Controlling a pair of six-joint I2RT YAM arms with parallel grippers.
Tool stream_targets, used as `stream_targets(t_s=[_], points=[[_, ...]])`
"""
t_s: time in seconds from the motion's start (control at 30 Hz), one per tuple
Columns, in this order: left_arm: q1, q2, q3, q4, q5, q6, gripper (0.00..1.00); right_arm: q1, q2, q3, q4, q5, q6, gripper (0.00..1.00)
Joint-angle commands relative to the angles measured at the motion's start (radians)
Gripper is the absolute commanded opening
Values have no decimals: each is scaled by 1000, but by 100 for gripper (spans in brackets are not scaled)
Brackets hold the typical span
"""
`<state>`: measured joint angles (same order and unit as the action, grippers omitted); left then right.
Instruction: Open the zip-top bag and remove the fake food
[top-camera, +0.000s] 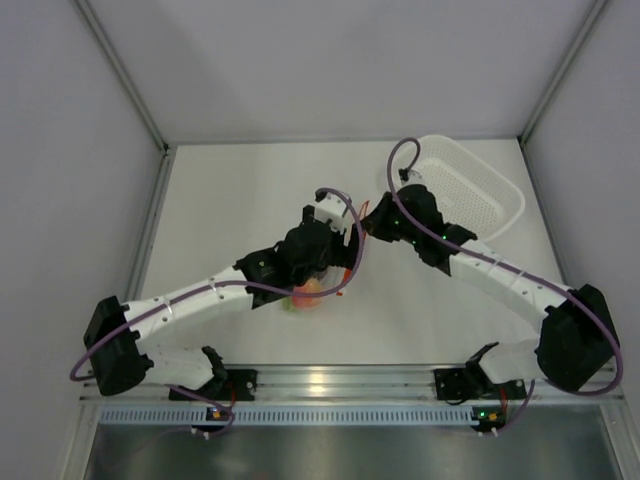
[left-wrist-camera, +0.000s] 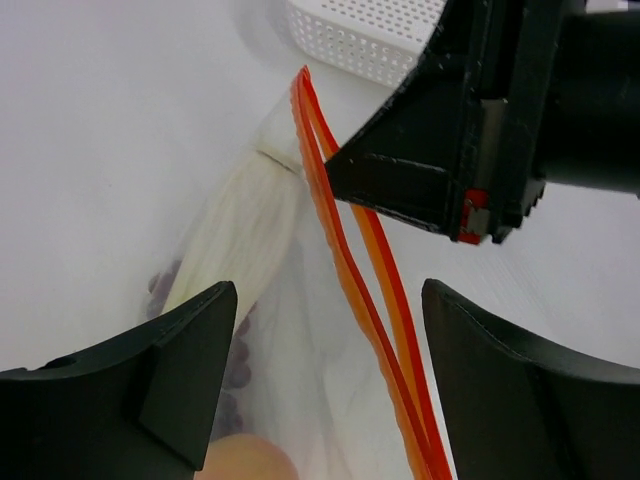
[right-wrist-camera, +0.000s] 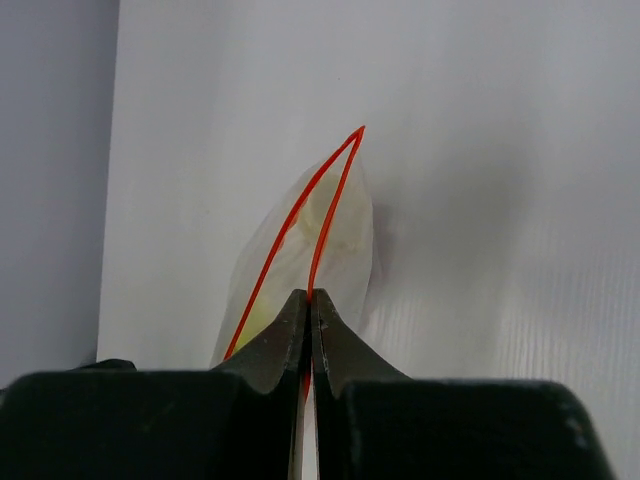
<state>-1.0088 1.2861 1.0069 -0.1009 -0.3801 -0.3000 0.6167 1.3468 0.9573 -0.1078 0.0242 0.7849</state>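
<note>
The clear zip-top bag (top-camera: 330, 280) hangs between my two grippers, its orange-red zipper strip (left-wrist-camera: 350, 270) parted into two lips. My right gripper (right-wrist-camera: 310, 297) is shut on one lip and holds it up; the mouth gapes in the right wrist view. My left gripper (left-wrist-camera: 328, 300) is open, its fingers either side of the bag's top and touching nothing. Inside the bag lie the stalk's white end (left-wrist-camera: 250, 220), the dark grapes (left-wrist-camera: 235, 365) and the orange-pink fruit (left-wrist-camera: 245, 460). The fruit also shows in the top view (top-camera: 310, 292).
The white perforated basket (top-camera: 495, 195) stands at the back right, just behind my right arm, and its corner shows in the left wrist view (left-wrist-camera: 360, 35). Grey walls close the table's left, back and right sides.
</note>
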Motion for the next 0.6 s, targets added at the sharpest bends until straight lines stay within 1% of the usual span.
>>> stream_targets(t_s=[0.0,0.07,0.1,0.13,0.2,0.3,0.33,0.4,0.43,0.53,0.57], points=[[-1,30,117,-12,-77,13,80,-5,-87,-17,37,-6,-45,0],[-1,77,156,-62,-75,15,77,0,-121,-28,34,5,-46,0],[-2,90,186,-71,-74,13,68,3,-132,-29,30,9,-47,0],[-1,102,197,-89,-77,13,65,3,-147,-29,25,23,-50,0],[-1,125,219,-91,-68,12,63,6,-161,-22,5,33,-59,0],[-2,142,231,-91,-39,13,63,8,-172,-12,-15,43,-67,0],[-2,144,231,-91,-30,13,60,8,-173,-11,-18,52,-70,0],[-1,156,243,-115,-22,13,60,8,-170,-3,-30,60,-78,0],[-1,160,246,-126,-31,13,55,8,-167,-2,-33,62,-79,0],[-2,180,252,-187,-133,22,50,8,-169,1,-43,69,-91,0],[-2,185,249,-201,-193,28,43,8,-170,1,-46,71,-98,0]])
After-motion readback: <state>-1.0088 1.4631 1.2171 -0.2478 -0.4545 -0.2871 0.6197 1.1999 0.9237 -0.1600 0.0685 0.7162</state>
